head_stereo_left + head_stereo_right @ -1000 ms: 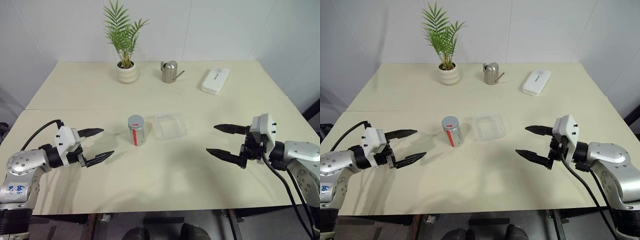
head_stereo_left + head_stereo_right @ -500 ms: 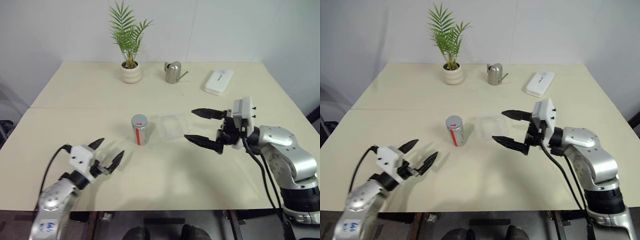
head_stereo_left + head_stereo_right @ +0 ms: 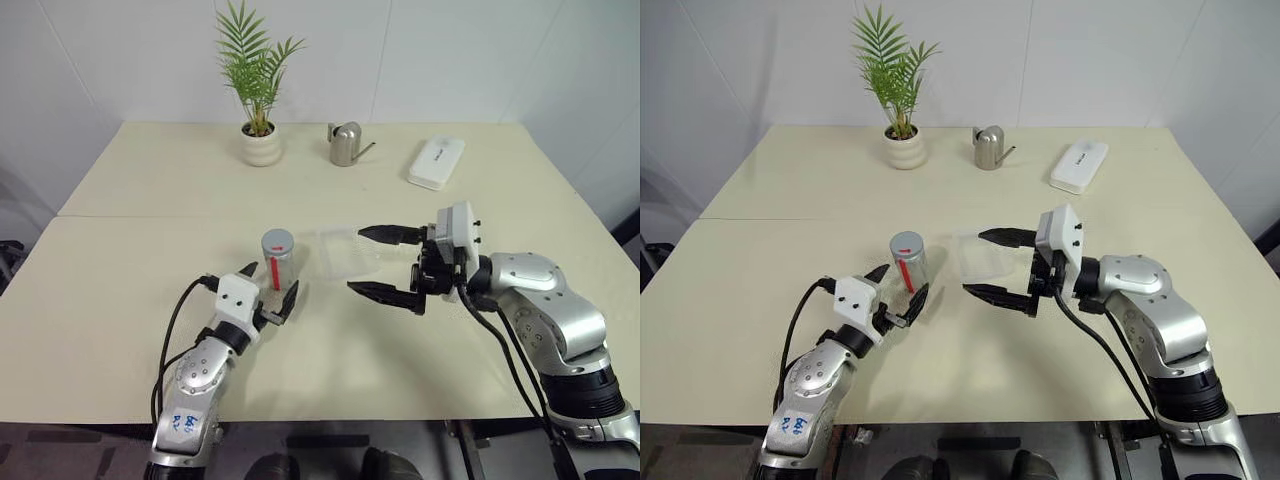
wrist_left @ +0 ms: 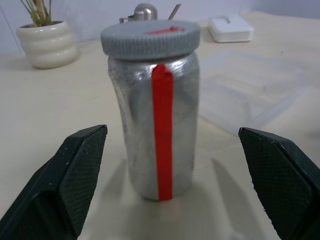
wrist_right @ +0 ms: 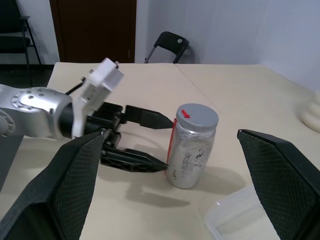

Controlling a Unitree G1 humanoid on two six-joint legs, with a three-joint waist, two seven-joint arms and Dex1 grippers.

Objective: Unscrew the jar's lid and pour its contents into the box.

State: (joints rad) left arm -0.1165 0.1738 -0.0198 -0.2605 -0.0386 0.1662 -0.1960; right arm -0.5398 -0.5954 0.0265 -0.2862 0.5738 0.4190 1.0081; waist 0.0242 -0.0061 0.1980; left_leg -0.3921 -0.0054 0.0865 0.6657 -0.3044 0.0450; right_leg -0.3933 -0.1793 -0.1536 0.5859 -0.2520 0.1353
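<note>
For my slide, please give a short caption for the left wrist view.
Open left gripper lined up on the upright jar, lid still on, clear box behind it.

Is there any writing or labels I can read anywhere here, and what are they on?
Left arm: blue handwritten marks on its silver casing, too small to read.
White case: a small dark marking on top, too blurred to read.
Jar: no words, just a red stripe down the side.
Lid: no words, just a red mark.
</note>
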